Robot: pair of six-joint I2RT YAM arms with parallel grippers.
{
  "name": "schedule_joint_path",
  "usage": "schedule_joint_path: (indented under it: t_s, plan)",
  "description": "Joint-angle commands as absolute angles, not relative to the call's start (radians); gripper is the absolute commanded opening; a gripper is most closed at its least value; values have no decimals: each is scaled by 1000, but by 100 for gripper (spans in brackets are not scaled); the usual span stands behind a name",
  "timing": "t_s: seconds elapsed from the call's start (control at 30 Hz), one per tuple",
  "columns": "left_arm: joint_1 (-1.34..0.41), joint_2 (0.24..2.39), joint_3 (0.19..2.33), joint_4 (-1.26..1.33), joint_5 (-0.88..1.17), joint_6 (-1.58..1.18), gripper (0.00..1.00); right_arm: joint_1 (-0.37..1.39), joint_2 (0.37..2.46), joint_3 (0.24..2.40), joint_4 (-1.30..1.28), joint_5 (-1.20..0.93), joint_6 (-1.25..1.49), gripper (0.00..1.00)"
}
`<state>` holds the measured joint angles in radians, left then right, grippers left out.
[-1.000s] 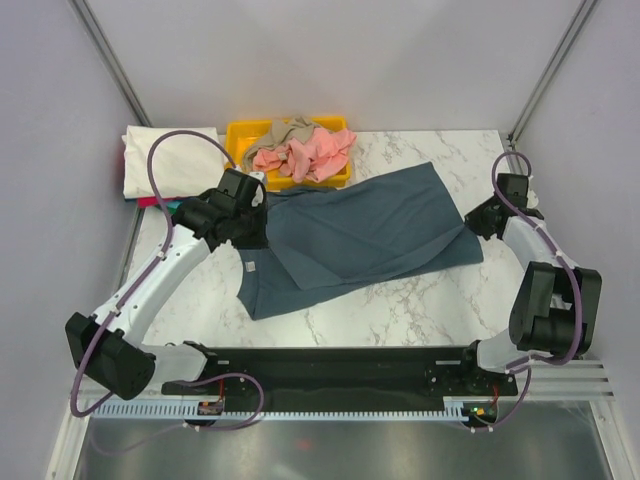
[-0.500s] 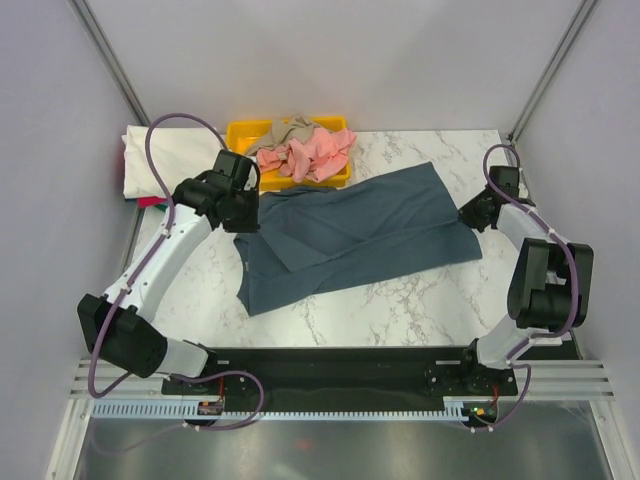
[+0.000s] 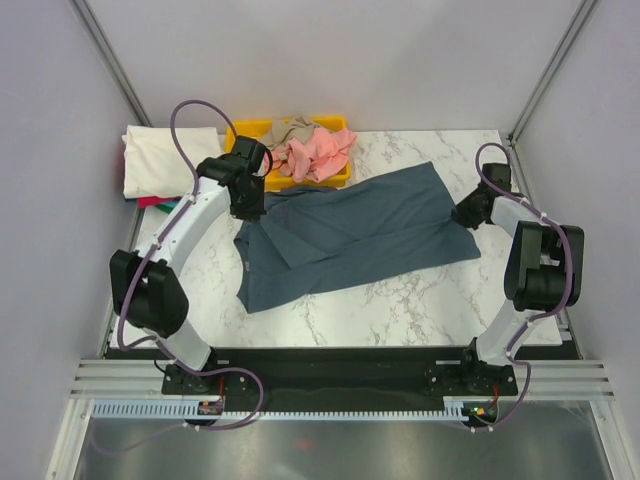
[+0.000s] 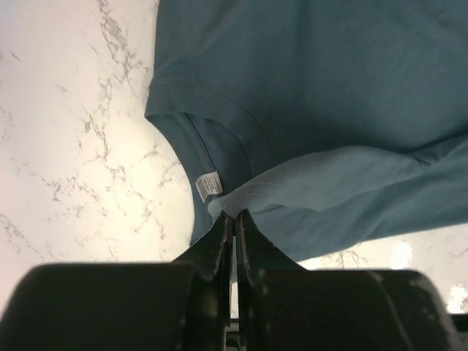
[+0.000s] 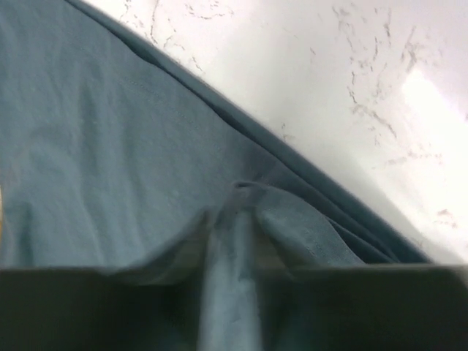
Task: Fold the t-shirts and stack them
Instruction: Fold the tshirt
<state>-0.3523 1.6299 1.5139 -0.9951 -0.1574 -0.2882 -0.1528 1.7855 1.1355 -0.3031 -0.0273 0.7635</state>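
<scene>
- The large t-shirt [image 3: 350, 235] lies spread across the middle of the worktop [image 3: 400, 300].
- A bin [image 3: 240, 133] sits just behind the shirt's far-left part, with crumpled t-shirts [image 3: 312, 152] in it.
- A folded t-shirt stack [image 3: 165, 160] lies left of the bin, well behind and left of the shirt.
- The left end effector [image 4: 232, 218] is at the shirt's left edge beside the collar, and the right end effector [image 5: 232, 223] is at its right edge.

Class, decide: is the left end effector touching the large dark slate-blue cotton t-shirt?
Touching. The left wrist view shows the left end effector shut on a fold of the dark slate-blue cotton t-shirt beside its collar label.
</scene>
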Motion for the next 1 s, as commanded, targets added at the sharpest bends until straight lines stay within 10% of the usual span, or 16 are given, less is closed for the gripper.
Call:
schedule_joint_path:
  t_s: [0.0, 0.1, 0.23, 0.63, 0.97]
  plan:
    - [-318, 1677, 1583, -985, -230, -255, 11, -150, 1790, 1175, -232, -46, 733, 50]
    - [-264, 1706, 1603, -1017, -267, -287, 50, -152, 1786, 1213, -228, -45, 704, 98]
    - [-255, 1605, 1583, -1009, -289, -333, 78, -163, 1757, 1266, -308, -37, 658, 98]
    - [-256, 1064, 837, -694, 197, -556, 72, -294, 1316, 703, -224, -142, 638, 96]
    - [-368, 1043, 660, -664, 92, -719, 79, -324, 1465, 637, -84, -209, 656, 83]
